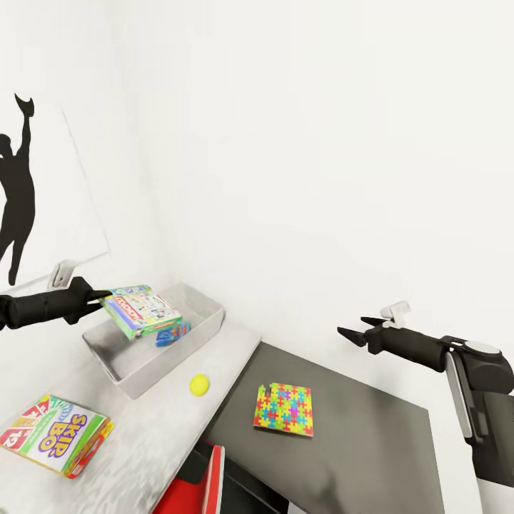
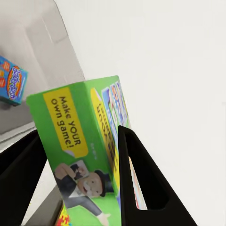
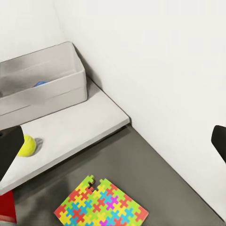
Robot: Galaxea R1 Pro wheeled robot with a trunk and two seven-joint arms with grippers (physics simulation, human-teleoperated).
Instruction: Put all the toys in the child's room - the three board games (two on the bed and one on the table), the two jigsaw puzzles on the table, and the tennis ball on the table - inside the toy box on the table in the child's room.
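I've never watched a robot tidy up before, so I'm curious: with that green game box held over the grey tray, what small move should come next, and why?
Probably lower the left gripper a little and open its jaws. They are clamped on the green board game, which hangs tilted above the toy box, where the blue game already lies.

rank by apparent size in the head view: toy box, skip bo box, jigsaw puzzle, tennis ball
1. toy box
2. SKIP BO box, though it sits nearer the camera
3. jigsaw puzzle
4. tennis ball
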